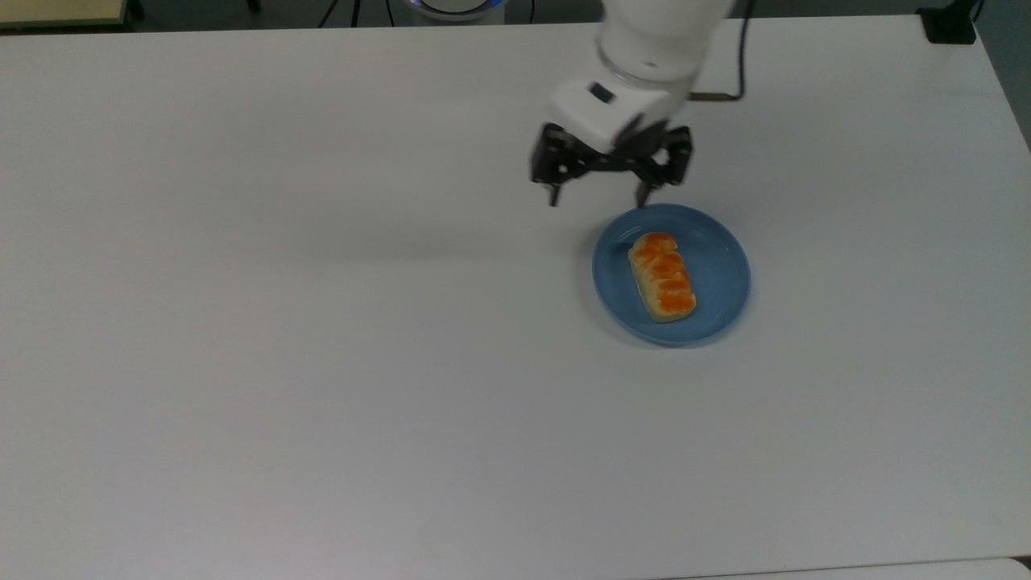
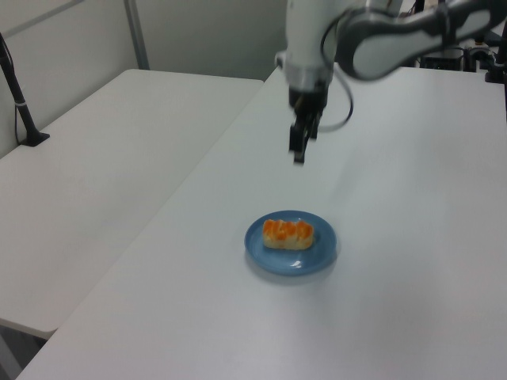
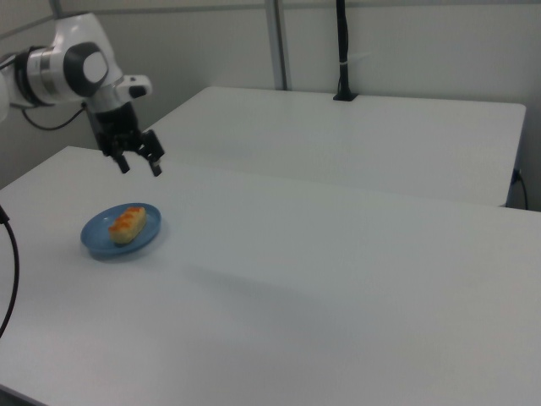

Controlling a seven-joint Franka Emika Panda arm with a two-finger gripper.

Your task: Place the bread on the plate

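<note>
bread [image 1: 662,276] on plate [image 1: 719,278], gripper [image 1: 598,197] empty

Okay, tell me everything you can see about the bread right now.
The bread is a small oblong roll with pale beige sides and a glossy orange-brown top split into segments. It lies flat, top up, inside the light-blue plate, within the rim, its long axis slightly tilted in the top view. Only the plate touches it. The gripper hangs open above the table, clear of both, beyond the plate's upper left edge in the top view.
</note>
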